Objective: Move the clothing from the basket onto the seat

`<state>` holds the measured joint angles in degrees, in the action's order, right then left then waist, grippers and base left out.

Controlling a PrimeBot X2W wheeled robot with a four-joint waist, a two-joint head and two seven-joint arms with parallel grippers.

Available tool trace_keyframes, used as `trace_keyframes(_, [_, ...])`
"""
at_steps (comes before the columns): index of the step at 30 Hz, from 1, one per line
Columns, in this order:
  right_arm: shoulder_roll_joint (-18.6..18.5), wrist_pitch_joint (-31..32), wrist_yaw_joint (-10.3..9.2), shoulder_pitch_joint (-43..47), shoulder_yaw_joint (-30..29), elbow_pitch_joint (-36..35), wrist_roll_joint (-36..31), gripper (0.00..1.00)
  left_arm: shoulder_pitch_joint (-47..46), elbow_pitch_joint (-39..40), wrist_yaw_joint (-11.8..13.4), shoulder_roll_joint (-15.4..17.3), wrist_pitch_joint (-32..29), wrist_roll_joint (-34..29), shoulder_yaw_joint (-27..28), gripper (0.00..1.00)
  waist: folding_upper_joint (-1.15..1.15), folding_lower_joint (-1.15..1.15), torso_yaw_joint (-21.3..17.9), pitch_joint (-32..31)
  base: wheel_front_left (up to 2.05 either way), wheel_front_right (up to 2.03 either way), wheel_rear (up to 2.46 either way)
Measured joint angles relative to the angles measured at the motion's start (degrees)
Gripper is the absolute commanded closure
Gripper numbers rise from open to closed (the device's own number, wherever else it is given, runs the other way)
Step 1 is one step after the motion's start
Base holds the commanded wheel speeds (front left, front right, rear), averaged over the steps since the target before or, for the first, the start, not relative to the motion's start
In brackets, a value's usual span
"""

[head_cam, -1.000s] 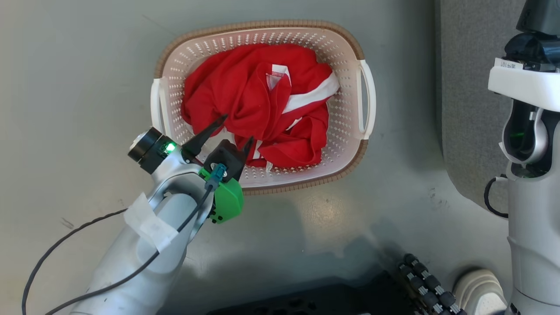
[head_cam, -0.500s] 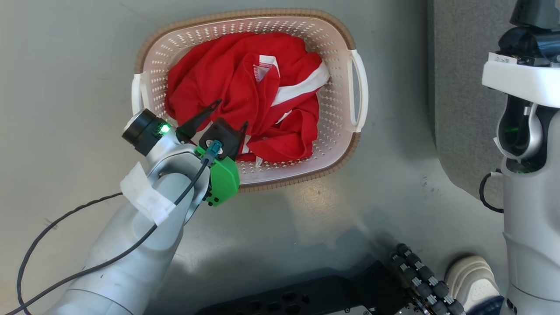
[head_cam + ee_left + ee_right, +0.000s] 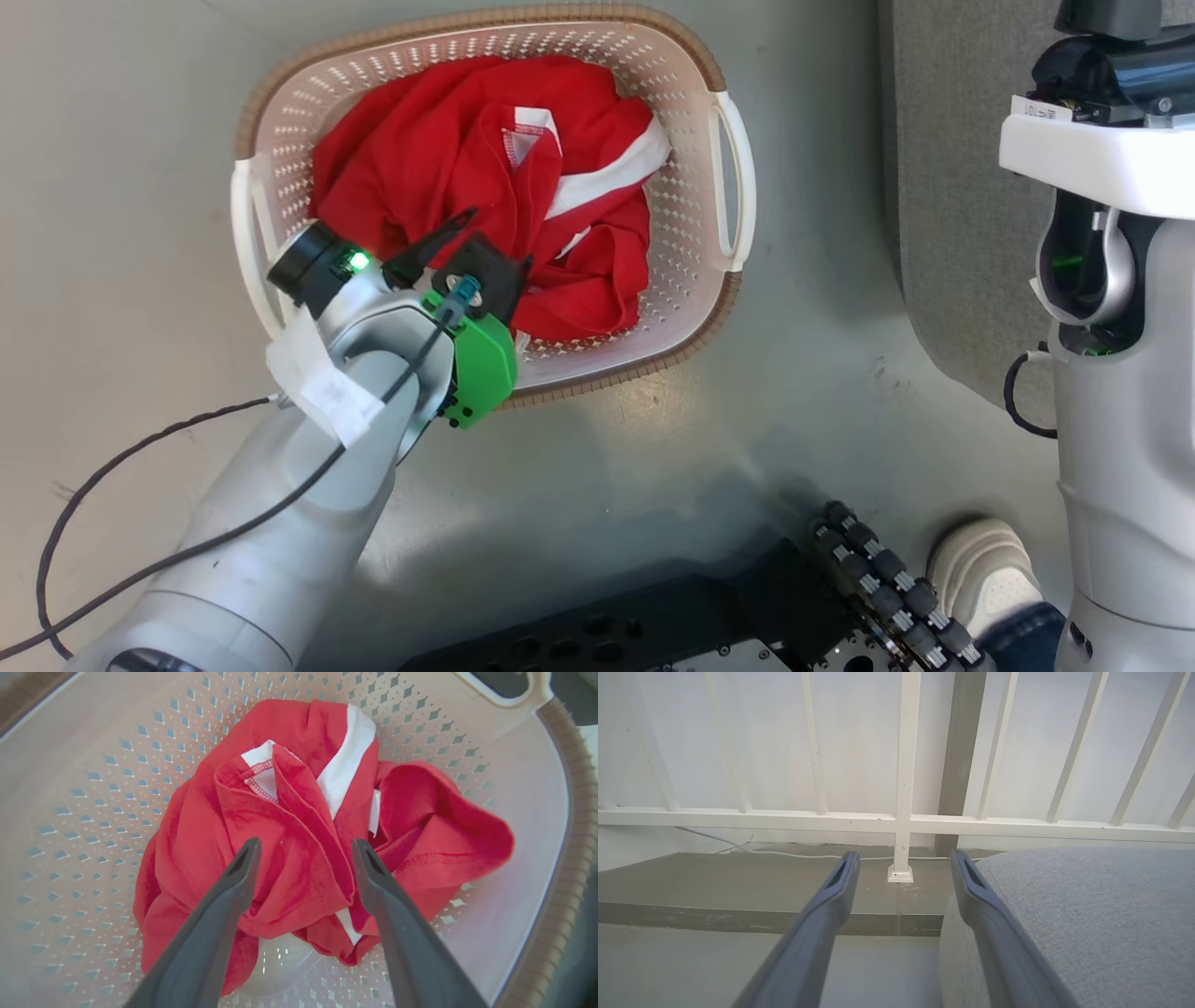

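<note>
Inside the basket (image 3: 719,280), clothing (image 3: 420,159) sits bunched in a red heap. Left gripper (image 3: 499,237) over the basket's near-left part, fingers spread wide above a fold, nothing pinched. Seat (image 3: 952,233) right of basket. Right gripper (image 3: 901,856) spread wide, empty.

One basket (image 3: 686,121), one seat (image 3: 952,187), one clothing heap (image 3: 420,159) (pieces uncountable).

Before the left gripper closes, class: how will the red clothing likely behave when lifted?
Probably floppy: the clothing lies crumpled in soft folds, so it should drape from the left gripper. Likely light, being thin fabric. Overlapping folds may drag up together from the basket.
</note>
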<state>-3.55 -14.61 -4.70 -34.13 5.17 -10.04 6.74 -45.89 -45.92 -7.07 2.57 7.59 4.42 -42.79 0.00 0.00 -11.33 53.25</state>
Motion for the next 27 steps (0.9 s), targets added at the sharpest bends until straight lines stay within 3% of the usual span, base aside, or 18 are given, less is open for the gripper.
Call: trace_keyframes(27, [0.1,0.0,-0.99,-2.2,0.5,-0.4,-0.6,0.0,-3.1,-5.7,0.6,0.0,-1.4,6.4,-3.2,0.0,0.0,0.0,-0.9,4.5,0.0,0.0,0.0])
